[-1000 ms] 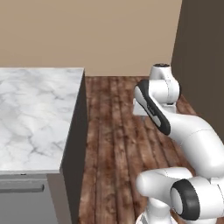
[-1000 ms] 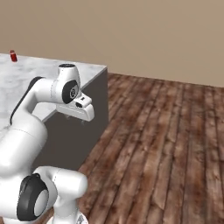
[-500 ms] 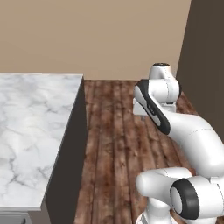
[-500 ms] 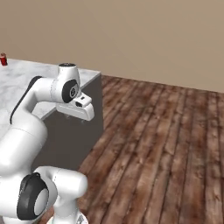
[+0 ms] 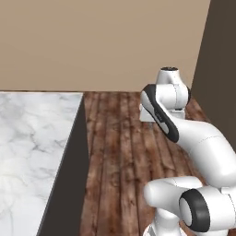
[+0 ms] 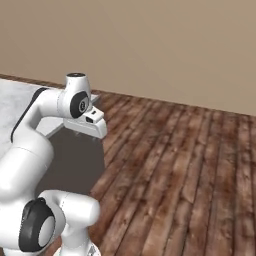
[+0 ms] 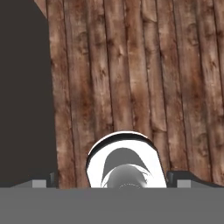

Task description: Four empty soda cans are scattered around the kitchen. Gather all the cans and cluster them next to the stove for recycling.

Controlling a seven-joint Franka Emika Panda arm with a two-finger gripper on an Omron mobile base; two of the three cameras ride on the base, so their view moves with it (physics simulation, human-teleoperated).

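While the base drives forward along the side of the marble counter [image 5: 32,138], the arm is folded up with its gripper [image 6: 85,132] hanging over the wood-plank floor [image 6: 185,165], just beside the counter's dark side panel [image 7: 24,96]. The jaws stand wide apart and hold nothing; the hand view looks straight down at bare planks, with the two finger tips [image 7: 41,181] far out to either side.

No soda can lies within sight of the jaws, so which way the nearest one lies cannot be told, nor how it stands. The stove is likewise out of sight. Judging from this, the coming move is probably more driving or turning of the base than any reach: the jaws have nothing under them to close on.
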